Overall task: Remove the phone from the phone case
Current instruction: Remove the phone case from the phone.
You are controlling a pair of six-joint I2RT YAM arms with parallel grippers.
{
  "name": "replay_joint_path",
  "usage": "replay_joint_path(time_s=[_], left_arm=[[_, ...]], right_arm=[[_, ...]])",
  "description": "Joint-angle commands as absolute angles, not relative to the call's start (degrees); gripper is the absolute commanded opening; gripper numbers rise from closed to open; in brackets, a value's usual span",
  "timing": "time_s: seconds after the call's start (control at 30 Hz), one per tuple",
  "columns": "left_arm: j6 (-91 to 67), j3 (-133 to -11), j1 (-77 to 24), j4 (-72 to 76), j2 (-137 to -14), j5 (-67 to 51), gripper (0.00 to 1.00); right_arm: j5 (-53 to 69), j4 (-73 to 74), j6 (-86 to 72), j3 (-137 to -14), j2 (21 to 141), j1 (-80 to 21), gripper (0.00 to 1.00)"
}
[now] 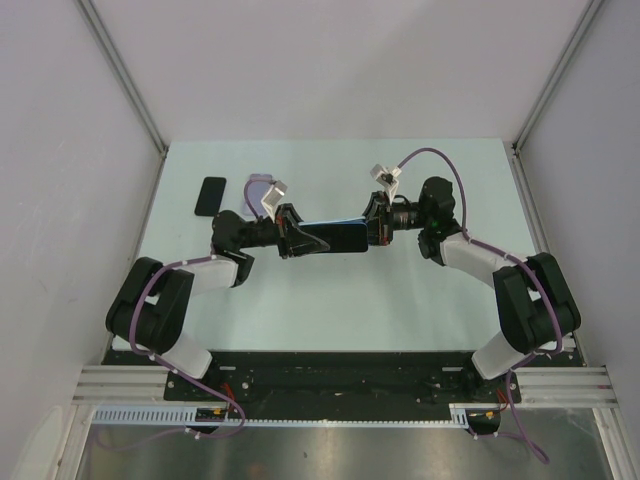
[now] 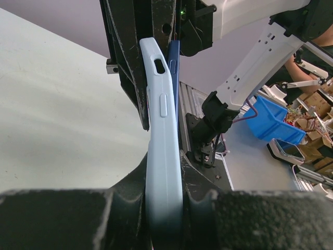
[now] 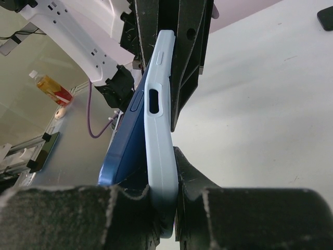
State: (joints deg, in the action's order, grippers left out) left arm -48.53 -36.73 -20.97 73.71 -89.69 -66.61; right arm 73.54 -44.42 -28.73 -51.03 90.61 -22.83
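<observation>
Phone (image 3: 122, 151): dark blue handset, held in the air above the worktop (image 1: 330, 310) between the two arms. At the right arm's end its edge stands lifted out of the shell, and the far end looks seated.
Phone case (image 3: 158, 156): pale blue, lying along the phone's back and spanning from one gripper to the other.
Left gripper (image 2: 166, 219): fingers (image 2: 78, 219) pinching its end of the case, apparently with the phone inside the pinch.
Right gripper (image 3: 165, 208): fingers (image 3: 260, 219) pressed on the opposite end of the case. I cannot tell whether the lifted phone edge is caught too.
Risk, drop: once the phone pops free, nothing may be holding it, so it falls to the worktop.
Risk, jam: if the left pinch squeezes phone and case together, pulling only bends the shell.
Risk, slip: smooth case edges could slide out of the pads under the strain.
</observation>
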Motion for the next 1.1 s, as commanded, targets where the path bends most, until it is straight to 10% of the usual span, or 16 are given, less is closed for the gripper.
replay_joint_path(time_s=[0.0, 0.3, 0.4, 1.07], left_arm=[[-46.9, -38.3, -21.5, 77.7, -89.1, -58.7, 0.16], [-46.8, -38.1, -21.5, 77.6, -89.3, -59.0, 0.62], [-45.8, -37.6, -21.6, 77.5, -88.6, -58.6, 1.00], [-41.6, -36.8, -19.4, 74.0, -86.8, -57.0, 1.00]], right_arm=[[75.1, -46.0, -30.8, -52.5, 91.1, -25.8, 0.00], [75.1, -46.1, -31.2, -52.5, 91.0, -25.7, 0.00], [75.1, -46.1, -31.5, -52.5, 91.1, -25.7, 0.00], [74.7, -50.7, -38.1, -52.5, 90.4, -22.8, 0.00]])
